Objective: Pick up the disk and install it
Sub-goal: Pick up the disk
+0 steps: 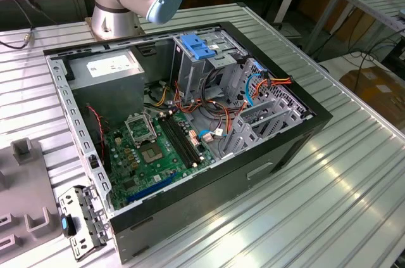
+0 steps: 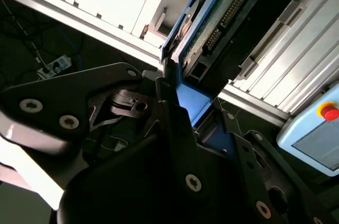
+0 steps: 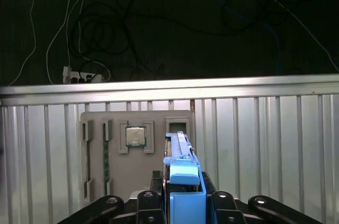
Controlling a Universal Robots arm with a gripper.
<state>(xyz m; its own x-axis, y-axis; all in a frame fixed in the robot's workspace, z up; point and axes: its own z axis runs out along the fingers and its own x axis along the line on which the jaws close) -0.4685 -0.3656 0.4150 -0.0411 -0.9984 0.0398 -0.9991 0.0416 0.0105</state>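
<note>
Currently: one gripper (image 3: 184,196) clenched on one disk (image 3: 181,152), held on edge close to one grey tray (image 3: 159,121). One square chip (image 3: 136,136) sits in that tray.

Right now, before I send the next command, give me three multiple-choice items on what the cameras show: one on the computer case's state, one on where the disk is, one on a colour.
1. How is the computer case?
A. open, motherboard exposed
B. closed by a side panel
C. turned upside down

2. Where is the disk?
A. slid into the computer case
B. clamped in the end effector
C. resting on the motherboard

3. What colour is the carrier around the disk?
A. red
B. yellow
C. blue

Answers:
1 A: the exterior view looks straight onto the motherboard inside.
2 B: both wrist views show the end effector closed on its carrier.
3 C: bright blue plastic frames the disk.
</note>
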